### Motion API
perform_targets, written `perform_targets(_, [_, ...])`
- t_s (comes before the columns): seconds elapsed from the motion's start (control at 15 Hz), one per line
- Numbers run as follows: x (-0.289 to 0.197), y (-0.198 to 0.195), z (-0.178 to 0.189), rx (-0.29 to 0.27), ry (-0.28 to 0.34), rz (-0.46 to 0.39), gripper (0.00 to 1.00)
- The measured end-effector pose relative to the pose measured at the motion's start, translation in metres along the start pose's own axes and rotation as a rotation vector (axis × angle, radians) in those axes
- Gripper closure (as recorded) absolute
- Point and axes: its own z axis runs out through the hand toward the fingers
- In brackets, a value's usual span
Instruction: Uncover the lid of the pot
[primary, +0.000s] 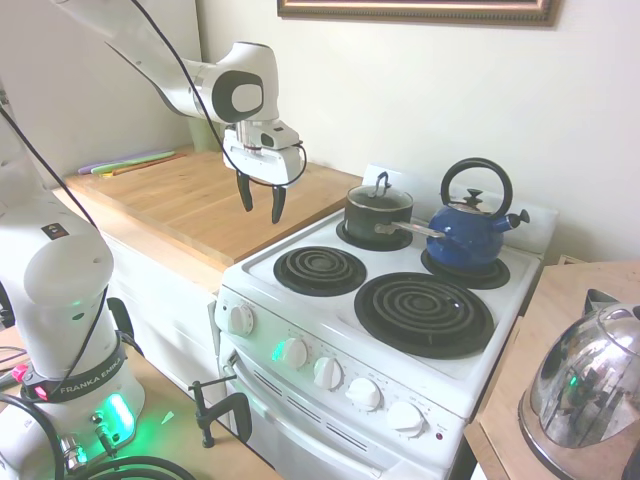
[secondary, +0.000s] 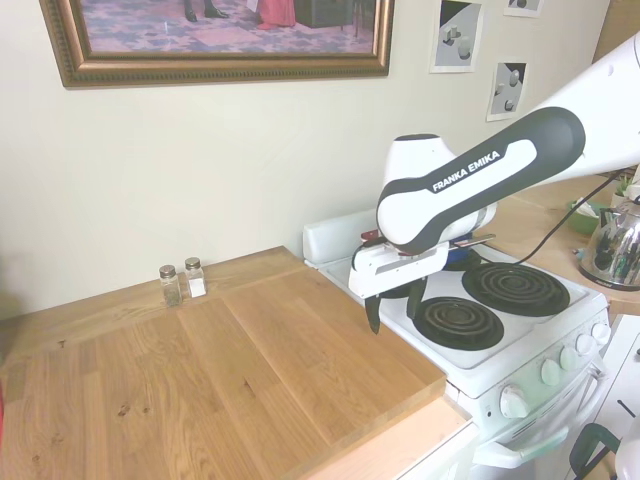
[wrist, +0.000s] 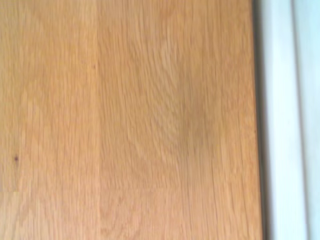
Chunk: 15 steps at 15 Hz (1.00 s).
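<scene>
The pot (primary: 376, 222), a small dark grey saucepan, sits on the stove's back left burner with its long silver handle (primary: 412, 229) pointing right. The glass lid (primary: 380, 198) rests on it, its upright loop handle (primary: 381, 183) on top. My gripper (primary: 260, 200) hangs open and empty over the wooden counter's edge, left of the pot and well apart from it. In the second exterior view the gripper (secondary: 393, 305) hovers at the seam between counter and stove, and the arm hides the pot. The wrist view shows only counter wood (wrist: 130, 120) and the stove's white edge (wrist: 287, 120).
A blue kettle (primary: 472, 225) stands on the back right burner, close to the pot's handle. The two front burners (primary: 320, 270) (primary: 424, 313) are bare. A shiny steel kettle (primary: 585, 385) sits on the right counter. Salt and pepper shakers (secondary: 180, 283) stand by the wall.
</scene>
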Motion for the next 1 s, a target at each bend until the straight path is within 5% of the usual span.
perform_targets(0.27, [0.002, 0.002, -0.004, 0.021, -0.009, 0.026, 0.0])
perform_targets(0.53, [0.018, 0.014, -0.047, 0.082, 0.038, 0.082, 0.0])
perform_targets(0.8, [0.077, 0.048, -0.111, 0.156, 0.09, 0.183, 0.0])
perform_targets(1.0, [0.128, 0.065, -0.135, 0.157, 0.133, 0.175, 0.0])
